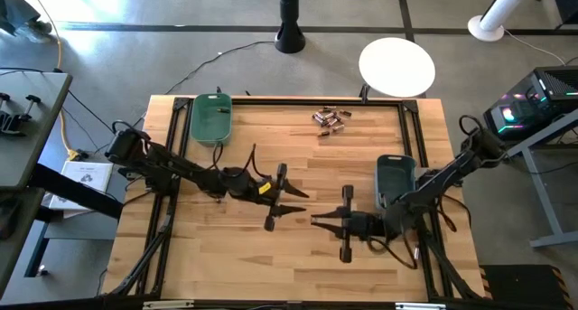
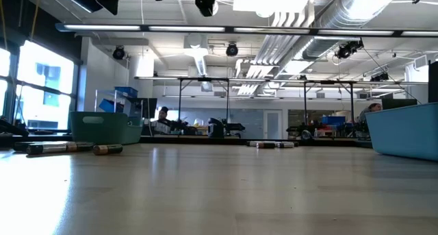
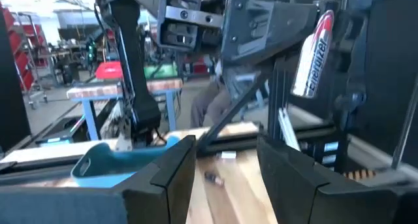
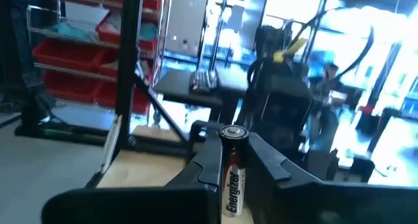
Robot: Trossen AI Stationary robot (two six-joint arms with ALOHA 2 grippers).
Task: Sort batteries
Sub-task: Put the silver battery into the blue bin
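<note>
My right gripper [image 4: 234, 152] is above the middle of the table [image 1: 271, 256], shut on one silver-and-black battery [image 4: 233, 175]. That battery also shows in the left wrist view [image 3: 313, 54]. My left gripper [image 3: 225, 178] faces it from the left, a little apart [image 1: 296, 201]. It is open, with nothing between its fingers. A small heap of loose batteries [image 1: 330, 118] lies on the table near the far edge. The low view shows more batteries [image 2: 58, 147] lying on the tabletop. My right gripper pinches the battery by its side [image 4: 228, 185] between its two fingers. The battery's capped top end [image 4: 233, 132] stands above the fingers. The fingers come level from the table's right and lie across the battery. It stands nearly upright, lifted clear of the table.
A green bin [image 1: 210, 117] stands at the far left of the table and a blue-grey bin [image 1: 396, 179] at the right, beside my right arm. A black frame [image 1: 298, 99] runs round the tabletop. One small piece [image 3: 212, 178] lies on the wood ahead of my left gripper.
</note>
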